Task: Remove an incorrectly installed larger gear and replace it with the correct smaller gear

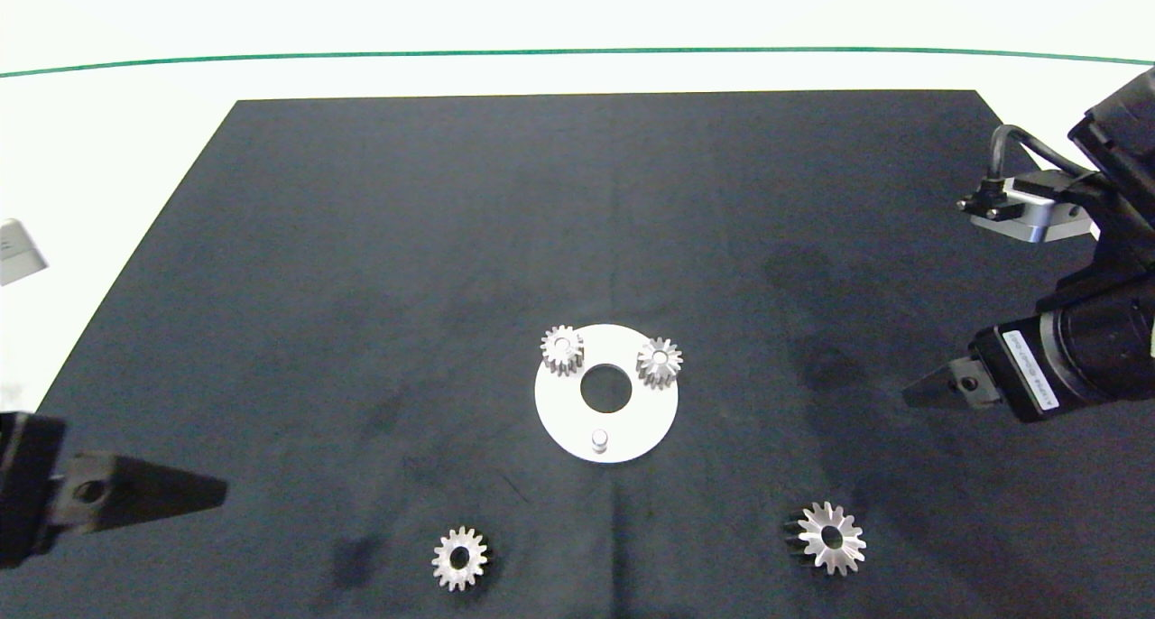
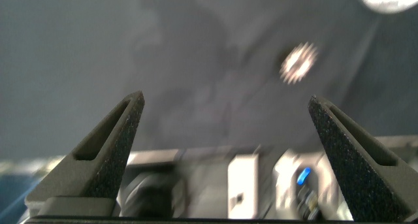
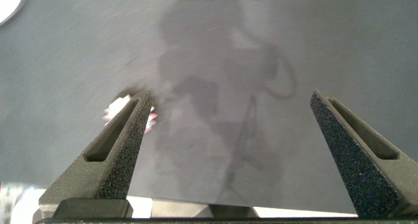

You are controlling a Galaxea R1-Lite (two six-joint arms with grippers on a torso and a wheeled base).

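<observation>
My left gripper point(image 2: 225, 129) hovers fingers apart, holding nothing, over the black mat point(image 1: 361, 267) at its near left edge. My right gripper point(image 3: 228, 129), also spread and empty, hangs at the right side. The smaller gear point(image 1: 460, 558) lies flat near my left gripper; the larger gear point(image 1: 831, 538) lies near right. Between them the white disc point(image 1: 559, 411) carries two small gears point(image 1: 562, 349) and one bare peg point(image 1: 599, 439).

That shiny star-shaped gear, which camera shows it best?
The head view: the larger gear lies flat on the mat, teeth and hole clear. The right wrist view catches only a sliver behind a pincer finger; the left wrist view doesn't show it.
</observation>
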